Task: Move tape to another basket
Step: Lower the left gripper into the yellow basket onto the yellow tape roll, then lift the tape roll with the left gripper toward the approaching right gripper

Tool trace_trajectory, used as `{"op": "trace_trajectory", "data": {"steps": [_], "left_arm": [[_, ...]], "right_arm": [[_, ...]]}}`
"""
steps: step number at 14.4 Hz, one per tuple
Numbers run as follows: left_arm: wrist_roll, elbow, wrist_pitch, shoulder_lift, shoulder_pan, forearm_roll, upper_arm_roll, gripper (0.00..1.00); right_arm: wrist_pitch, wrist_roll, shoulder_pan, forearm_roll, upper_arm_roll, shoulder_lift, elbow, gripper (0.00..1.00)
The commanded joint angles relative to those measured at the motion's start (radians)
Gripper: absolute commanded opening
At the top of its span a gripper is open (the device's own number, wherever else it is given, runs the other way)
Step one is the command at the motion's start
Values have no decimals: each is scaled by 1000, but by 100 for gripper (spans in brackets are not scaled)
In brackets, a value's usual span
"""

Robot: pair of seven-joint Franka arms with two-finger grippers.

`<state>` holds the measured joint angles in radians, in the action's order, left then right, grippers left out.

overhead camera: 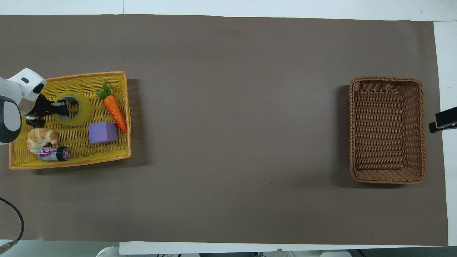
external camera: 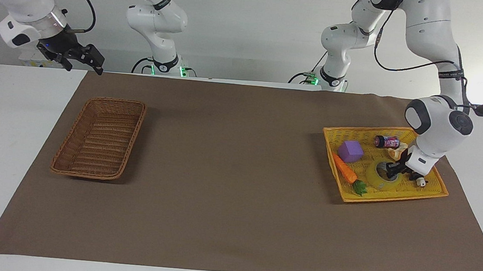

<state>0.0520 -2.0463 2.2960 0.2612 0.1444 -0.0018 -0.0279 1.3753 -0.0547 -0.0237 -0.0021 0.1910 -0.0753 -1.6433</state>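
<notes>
The yellow tape roll [external camera: 375, 178] lies flat in the yellow woven tray [external camera: 393, 198] at the left arm's end of the table; it also shows in the overhead view [overhead camera: 84, 111]. My left gripper [external camera: 391, 170] is down at the tape's rim and core hole, at the edge toward the left arm's end, as the overhead view [overhead camera: 63, 109] shows. The brown wicker basket [external camera: 133, 136] stands empty at the right arm's end [overhead camera: 387, 128]. My right gripper [external camera: 85, 70] waits open in the air beside the basket, over the white table edge [overhead camera: 442, 122].
The yellow tray [overhead camera: 71, 162] also holds a toy carrot [overhead camera: 115, 111], a purple block [overhead camera: 103, 132], a croissant [overhead camera: 41, 138], a small can [overhead camera: 53, 154] and a small black-and-white figure [external camera: 420, 180]. A brown mat [external camera: 230, 173] covers the table between tray and basket.
</notes>
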Motion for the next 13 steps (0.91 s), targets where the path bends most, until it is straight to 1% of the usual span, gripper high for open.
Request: {"op": "trace_trajectory", "data": {"steps": [1,2,4,5,7,9,10,11,12,13], "left_arm": [[-7,131,-161,-19,-8,-13,-10,0],[-50,202,-250,-23,-32,-14,-15,0],[-191,337,-410,-31,-118,-20,-17,0],[-260,374,-450,-30,-171,-53,-17,0],[-422,397,-455,-28,-300,-127,-14,0],[-574,422,-449,-27,-414,-158,-17,0],[-625,422,-448,-30,-460,-209,-17,0],[-644,422,-445,-30,-482,-260,-15,0],[-653,422,-446,-33,-514,-271,-18,0],[-682,422,-443,-33,-567,-271,-17,0]], "right_arm": [[11,-17,-2,-9,1,-24,-27,100],[11,-17,-1,-9,1,-24,-27,100],[11,-17,-2,-9,1,-24,-27,100],[11,-17,-1,-9,1,-24,-27,100],[11,-17,-2,-9,1,-24,-27,100],[11,-17,-1,-9,-1,-24,-27,100],[10,-17,-2,-9,1,-24,-27,100],[10,-17,-2,-9,1,-24,-27,100],[11,-17,-2,-9,1,-24,-27,100],[11,-17,-1,-9,-1,-24,-27,100]]}}
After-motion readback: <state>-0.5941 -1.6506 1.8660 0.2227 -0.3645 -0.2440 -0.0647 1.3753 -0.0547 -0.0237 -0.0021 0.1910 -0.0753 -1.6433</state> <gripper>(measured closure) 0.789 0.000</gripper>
